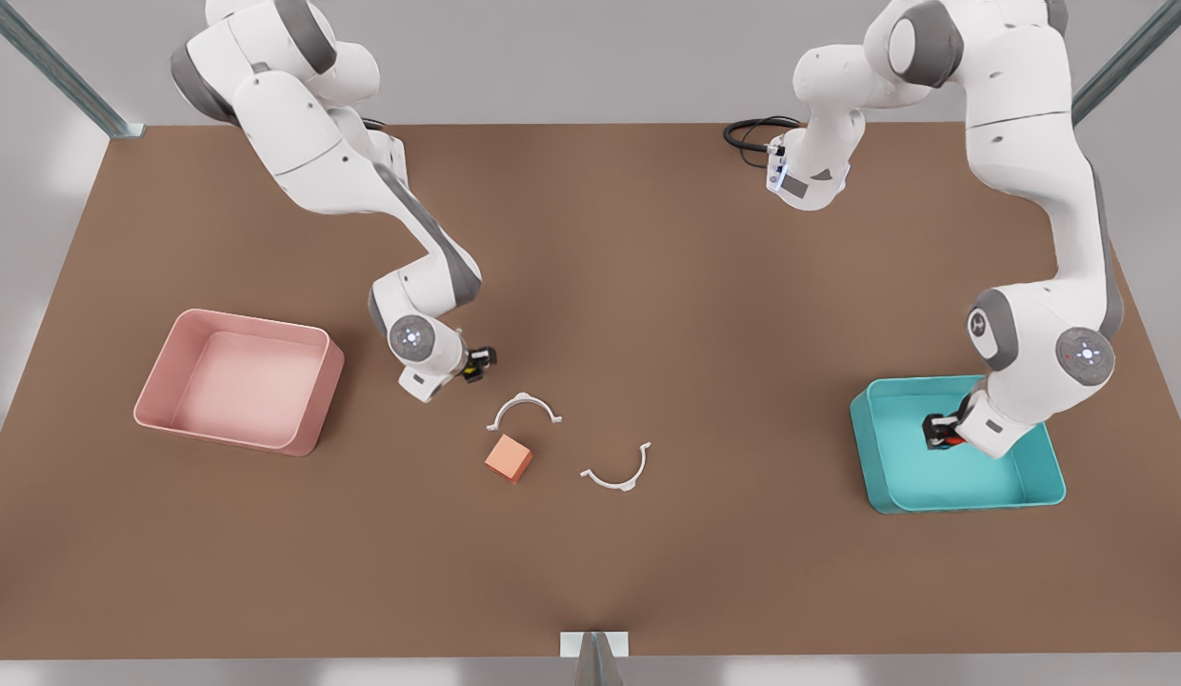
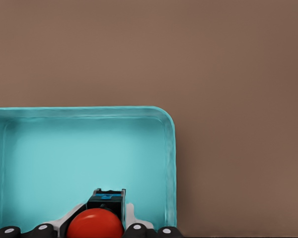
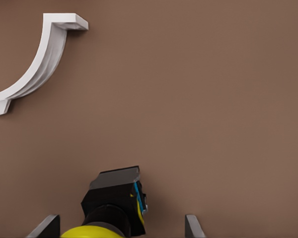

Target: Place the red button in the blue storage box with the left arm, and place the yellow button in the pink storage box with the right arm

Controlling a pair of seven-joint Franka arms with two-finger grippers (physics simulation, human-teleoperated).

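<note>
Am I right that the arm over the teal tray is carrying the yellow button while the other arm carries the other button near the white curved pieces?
Not quite. The left end effector over the blue storage box carries the red button, as the left wrist view shows. The yellow button is in the right end effector near the white curved pieces, apart from the pink storage box.

Brown tabletop (image 1: 648, 286), pale grey surround, perhaps metal posts (image 1: 67, 76) at corners.
</note>
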